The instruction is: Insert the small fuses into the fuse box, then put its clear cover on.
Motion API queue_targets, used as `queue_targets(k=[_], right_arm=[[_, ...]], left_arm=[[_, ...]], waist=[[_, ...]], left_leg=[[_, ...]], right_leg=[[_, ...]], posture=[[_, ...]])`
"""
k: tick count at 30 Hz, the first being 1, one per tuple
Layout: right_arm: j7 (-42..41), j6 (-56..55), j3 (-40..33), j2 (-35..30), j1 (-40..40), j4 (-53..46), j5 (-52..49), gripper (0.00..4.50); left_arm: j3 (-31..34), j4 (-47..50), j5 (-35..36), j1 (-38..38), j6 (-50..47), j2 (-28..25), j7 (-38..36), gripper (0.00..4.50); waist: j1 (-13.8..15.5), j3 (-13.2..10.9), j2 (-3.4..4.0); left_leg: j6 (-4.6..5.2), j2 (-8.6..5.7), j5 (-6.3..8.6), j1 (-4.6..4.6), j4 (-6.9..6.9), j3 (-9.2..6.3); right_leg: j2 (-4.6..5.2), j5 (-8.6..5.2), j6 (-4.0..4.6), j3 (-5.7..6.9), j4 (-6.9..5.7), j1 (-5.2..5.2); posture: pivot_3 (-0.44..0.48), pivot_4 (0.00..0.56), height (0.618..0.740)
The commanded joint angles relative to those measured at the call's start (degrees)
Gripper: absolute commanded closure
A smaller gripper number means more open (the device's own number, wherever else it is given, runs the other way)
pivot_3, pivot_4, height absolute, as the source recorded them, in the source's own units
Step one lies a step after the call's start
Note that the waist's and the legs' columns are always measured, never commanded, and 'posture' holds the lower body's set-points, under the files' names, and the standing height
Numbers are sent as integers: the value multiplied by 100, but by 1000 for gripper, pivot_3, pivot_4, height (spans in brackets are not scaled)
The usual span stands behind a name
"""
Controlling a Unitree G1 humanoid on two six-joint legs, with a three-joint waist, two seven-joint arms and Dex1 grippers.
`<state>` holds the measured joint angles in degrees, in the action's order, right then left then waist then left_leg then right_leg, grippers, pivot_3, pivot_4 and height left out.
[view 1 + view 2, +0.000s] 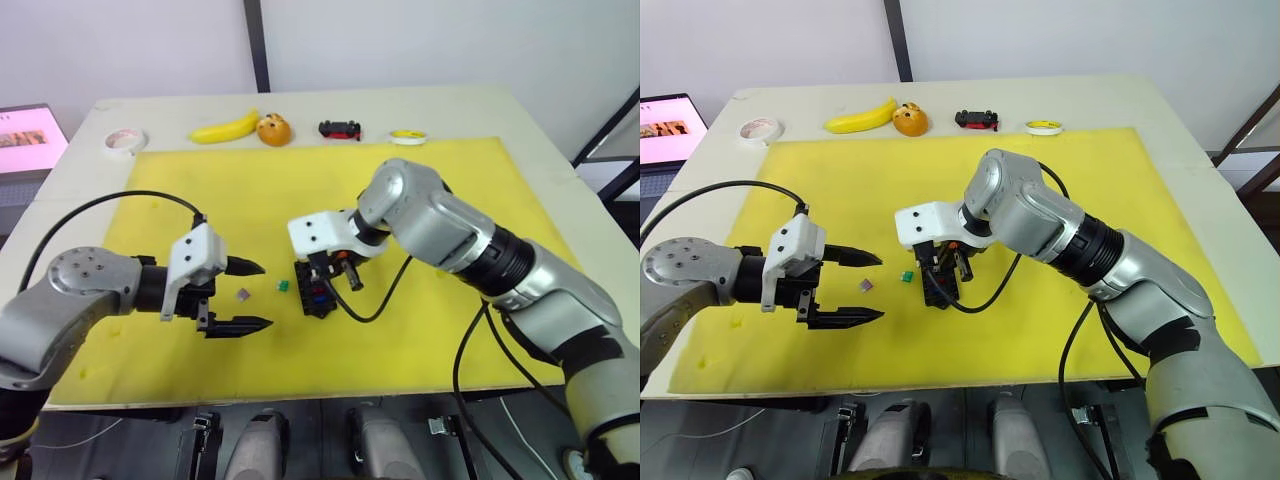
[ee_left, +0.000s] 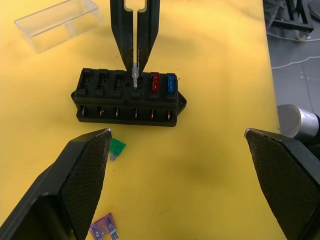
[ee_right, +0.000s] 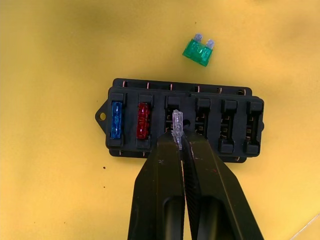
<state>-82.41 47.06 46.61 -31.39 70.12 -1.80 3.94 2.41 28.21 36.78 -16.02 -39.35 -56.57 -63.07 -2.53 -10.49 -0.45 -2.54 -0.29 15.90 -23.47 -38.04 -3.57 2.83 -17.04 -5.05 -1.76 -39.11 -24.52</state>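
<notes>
fuse box (image 3: 182, 122): one, black, with six slots along its top
fuses seated in the box: two, a blue fuse (image 3: 116, 120) and a red fuse (image 3: 143, 121) side by side at one end
fuses held: one, a clear fuse (image 3: 177, 125) pinched in the right gripper (image 3: 181, 145) over the third slot
fuses loose on the yellow mat (image 1: 440, 330): two, a green fuse (image 3: 198, 50) and a purple fuse (image 2: 104, 227)
empty slots: three, plus the one under the clear fuse
clear cover (image 2: 57, 23): one
grippers: two, the other being the left gripper (image 1: 243, 296), spread wide
</notes>
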Motion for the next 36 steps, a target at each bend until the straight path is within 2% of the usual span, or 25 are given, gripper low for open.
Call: queue_targets(k=[1, 36], right_arm=[[-66, 28, -44, 29, 66, -66, 29, 4500], [-39, -51, 223, 169, -129, 114, 288, 4500]], left_arm=[[38, 129, 2, -35, 47, 8, 22, 25], [44, 146, -2, -42, 10, 6, 45, 25]], waist=[[0, 0, 0], [-1, 2, -1]], left_leg=[[0, 0, 0, 0, 0, 0], [0, 0, 0, 2, -1, 0]], right_leg=[[0, 0, 0, 0, 0, 0], [0, 0, 0, 0, -2, 0]], posture=[[0, 150, 740], [0, 150, 740]])
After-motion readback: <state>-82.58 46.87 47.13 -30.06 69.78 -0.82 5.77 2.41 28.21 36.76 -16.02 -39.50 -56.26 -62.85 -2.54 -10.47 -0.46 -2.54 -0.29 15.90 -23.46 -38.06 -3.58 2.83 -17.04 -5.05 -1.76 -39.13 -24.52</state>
